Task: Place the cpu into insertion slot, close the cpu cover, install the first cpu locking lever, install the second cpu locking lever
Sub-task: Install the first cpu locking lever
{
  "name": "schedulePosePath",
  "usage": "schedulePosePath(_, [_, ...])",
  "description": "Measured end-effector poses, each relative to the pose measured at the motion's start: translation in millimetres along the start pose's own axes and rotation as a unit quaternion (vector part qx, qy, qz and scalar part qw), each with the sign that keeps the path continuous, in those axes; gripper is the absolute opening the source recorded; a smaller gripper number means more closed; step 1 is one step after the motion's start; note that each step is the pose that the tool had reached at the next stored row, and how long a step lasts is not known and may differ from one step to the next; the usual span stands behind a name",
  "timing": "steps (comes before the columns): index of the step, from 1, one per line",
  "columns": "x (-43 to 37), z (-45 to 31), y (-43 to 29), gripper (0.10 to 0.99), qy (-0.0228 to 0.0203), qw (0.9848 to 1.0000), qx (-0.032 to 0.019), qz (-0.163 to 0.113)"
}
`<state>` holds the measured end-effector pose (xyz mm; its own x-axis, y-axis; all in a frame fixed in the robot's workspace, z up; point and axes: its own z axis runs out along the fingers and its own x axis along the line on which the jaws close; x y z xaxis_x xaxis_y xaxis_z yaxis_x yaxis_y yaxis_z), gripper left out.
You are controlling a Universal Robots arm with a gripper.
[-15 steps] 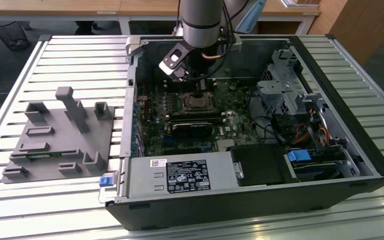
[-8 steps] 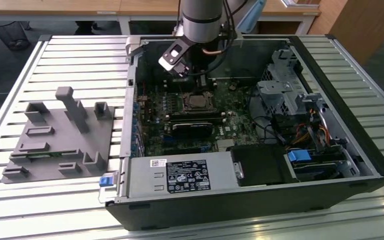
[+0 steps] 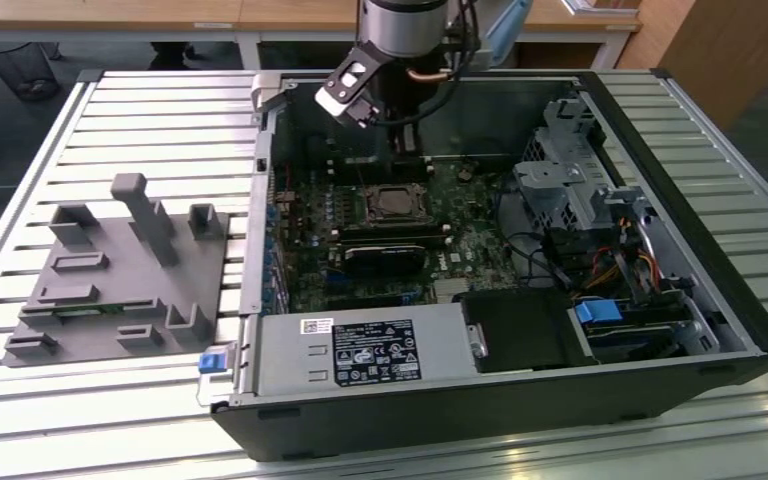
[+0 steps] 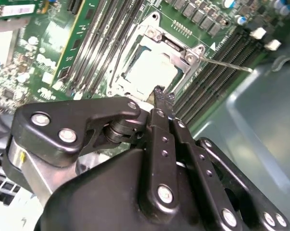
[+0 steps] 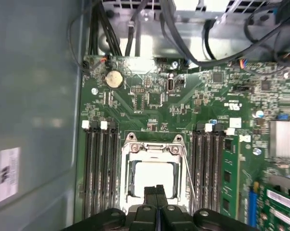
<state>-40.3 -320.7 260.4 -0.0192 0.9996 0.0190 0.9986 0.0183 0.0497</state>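
Observation:
The cpu (image 5: 153, 179) lies flat in the insertion slot (image 3: 394, 203) on the green board, its pale metal top showing in both wrist views. The cpu cover (image 5: 152, 150), a silvery frame with a square window, lies down over it. One thin locking lever (image 4: 227, 64) sticks out sideways from a corner of the socket; in the first wrist view a thin lever (image 5: 189, 174) runs along the socket's side. My gripper (image 5: 157, 190) hangs just above the socket's edge, shut with nothing between its black fingers (image 4: 160, 96). In the exterior view the gripper (image 3: 403, 140) is inside the case, behind the socket.
Memory slots (image 5: 100, 168) flank the socket on both sides. A silvery power supply box (image 3: 364, 352) sits at the case's front, drive cages and cables (image 3: 584, 200) on the exterior view's right. A grey fixture block (image 3: 117, 270) stands on the slatted table, on the exterior view's left.

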Motion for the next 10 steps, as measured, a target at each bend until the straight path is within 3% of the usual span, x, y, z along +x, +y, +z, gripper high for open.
schedulePosePath(2, [0.1, -3.0, 0.2, 0.106, 0.0001, 1.0, 0.0001, -0.002])
schedulePosePath(5, [0.1, -3.0, 0.2, 0.106, 0.0013, 0.9996, 0.0005, -0.027])
schedulePosePath(10, [0.1, -3.0, 0.1, 0.106, 0.0034, 0.9977, 0.0013, -0.068])
